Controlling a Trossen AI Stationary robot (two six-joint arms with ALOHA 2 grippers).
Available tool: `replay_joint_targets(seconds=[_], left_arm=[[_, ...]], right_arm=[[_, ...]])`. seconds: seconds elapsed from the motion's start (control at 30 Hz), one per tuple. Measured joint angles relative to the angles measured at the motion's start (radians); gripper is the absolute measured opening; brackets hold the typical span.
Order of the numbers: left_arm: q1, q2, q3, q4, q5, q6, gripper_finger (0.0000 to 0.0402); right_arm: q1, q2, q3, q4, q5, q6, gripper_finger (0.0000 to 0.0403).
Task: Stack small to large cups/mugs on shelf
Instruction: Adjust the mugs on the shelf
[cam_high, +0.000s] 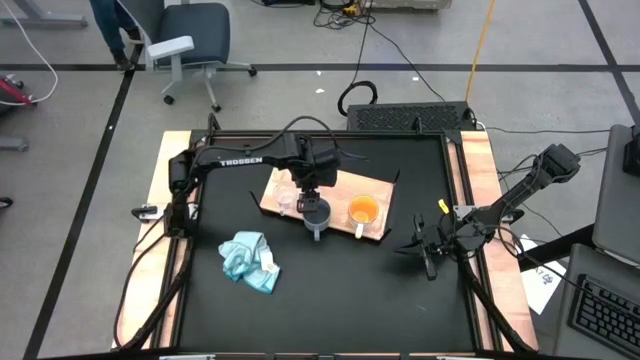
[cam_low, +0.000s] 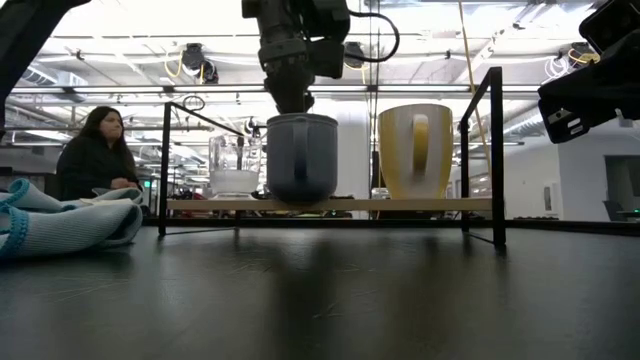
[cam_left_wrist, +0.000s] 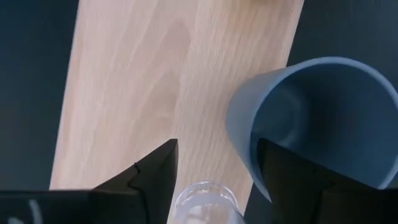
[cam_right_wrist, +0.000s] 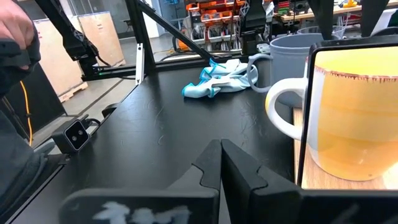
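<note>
Three cups stand upright on their bases on the light wooden shelf (cam_high: 385, 192): a clear glass cup (cam_high: 286, 197) on the left, a grey-blue mug (cam_high: 316, 213) in the middle, and an orange mug (cam_high: 362, 210) with a white handle (cam_right_wrist: 283, 106) on the right. My left gripper (cam_left_wrist: 217, 163) points down, open, just above the grey-blue mug's rim (cam_low: 300, 118). One finger (cam_left_wrist: 298, 177) is over the mug's opening, the other (cam_left_wrist: 152, 174) over the bare board, with the glass cup (cam_left_wrist: 205, 200) close beside. My right gripper (cam_right_wrist: 221, 163) waits shut at the table's right, near the orange mug. My left gripper comes from above with the grey-blue mug's wall (cam_left_wrist: 239, 134) between its open fingers. Whether a finger touches the rim I cannot tell. The mug stands upright on the shelf.
A crumpled light blue cloth (cam_high: 250, 260) lies on the black tabletop at the near left of the shelf. A black metal frame (cam_low: 495, 150) borders the table. A person (cam_low: 95, 150) sits beyond the far edge. Free tabletop lies in front of the shelf.
</note>
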Motion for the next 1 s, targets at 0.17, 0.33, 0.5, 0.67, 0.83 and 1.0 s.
replay_joint_targets(seconds=[0.17,0.33,0.5,0.67,0.83,1.0], left_arm=[[0.0,0.015,0.0,0.005,0.0,-0.001,0.0211],[0.0,0.038,0.0,0.006,0.0,-0.006,0.0188],[0.0,0.051,-0.001,-0.001,-0.005,-0.007,0.0154],[0.0,0.05,-0.001,0.002,-0.007,-0.008,0.0084],[-0.003,0.05,-0.001,0.003,-0.012,0.018,0.0011],[-0.013,0.05,-0.001,0.002,-0.034,0.087,0.0008]], right_arm=[[0.0,0.0,0.0,0.0,0.0,0.0,0.0],[0.0,0.0,0.0,0.0,0.0,0.011,0.0],[0.0,0.0,0.0,-0.005,0.0,0.015,0.0],[0.002,0.0,0.0,-0.004,0.0,0.015,0.0],[0.002,0.0,0.0,-0.004,0.0,0.016,0.0],[0.002,0.0,0.0,-0.004,0.0,0.016,0.0]])
